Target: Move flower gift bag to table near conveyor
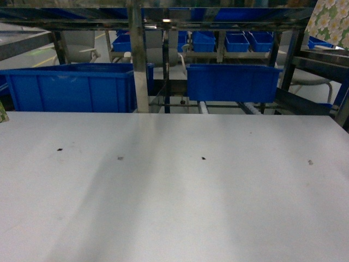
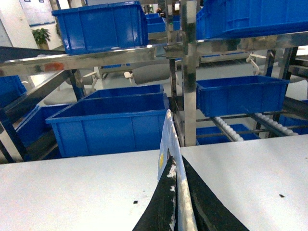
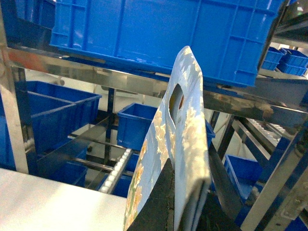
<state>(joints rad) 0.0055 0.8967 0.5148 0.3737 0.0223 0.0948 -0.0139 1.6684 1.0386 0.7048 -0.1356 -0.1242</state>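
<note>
The flower gift bag (image 3: 191, 120), pale blue with cream blossoms and a cut-out handle, stands upright in my right gripper (image 3: 187, 166), which is shut on its lower part. The bag's flowered corner (image 1: 330, 22) shows at the head view's top right, above the white table (image 1: 174, 191) and in front of the steel conveyor (image 1: 139, 54). My left gripper (image 2: 176, 166) is shut on a second thin bag (image 2: 168, 139), seen edge-on over the table (image 2: 72, 192); only a sliver of it (image 1: 2, 112) shows at the head view's left edge. Neither gripper itself appears in the head view.
Blue plastic bins (image 1: 71, 87) (image 1: 232, 82) sit on the conveyor lanes just behind the table's far edge. More bins (image 2: 113, 122) (image 3: 159, 33) fill the rack's shelves. White roller wheels (image 2: 226, 127) (image 3: 113, 173) run between the steel posts.
</note>
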